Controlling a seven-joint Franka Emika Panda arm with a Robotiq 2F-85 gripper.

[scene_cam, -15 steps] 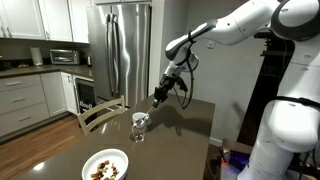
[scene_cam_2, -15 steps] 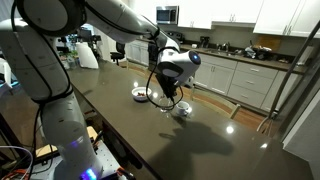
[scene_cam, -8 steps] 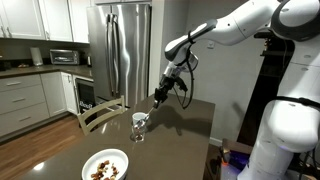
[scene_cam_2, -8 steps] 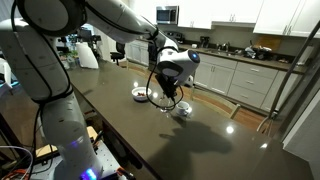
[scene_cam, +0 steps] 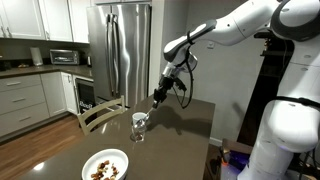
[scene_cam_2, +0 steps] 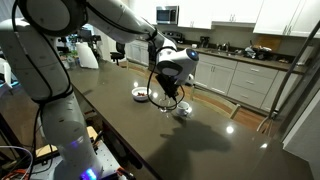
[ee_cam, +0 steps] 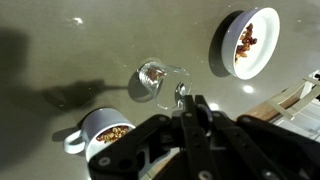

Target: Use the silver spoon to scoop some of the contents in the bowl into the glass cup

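Nothing is moving since a second ago: the gripper (scene_cam: 156, 98) is still hovering just above the glass cup (scene_cam: 139, 124), jaws narrowed and seemingly pinching the silver spoon (ee_cam: 181, 90), whose shiny tip is poking out just beyond them toward the cup. The white bowl (ee_cam: 216, 50) with its brown contents (ee_cam: 246, 38) is sitting well away from the gripper, so it is probably tipping a load, not scooping.
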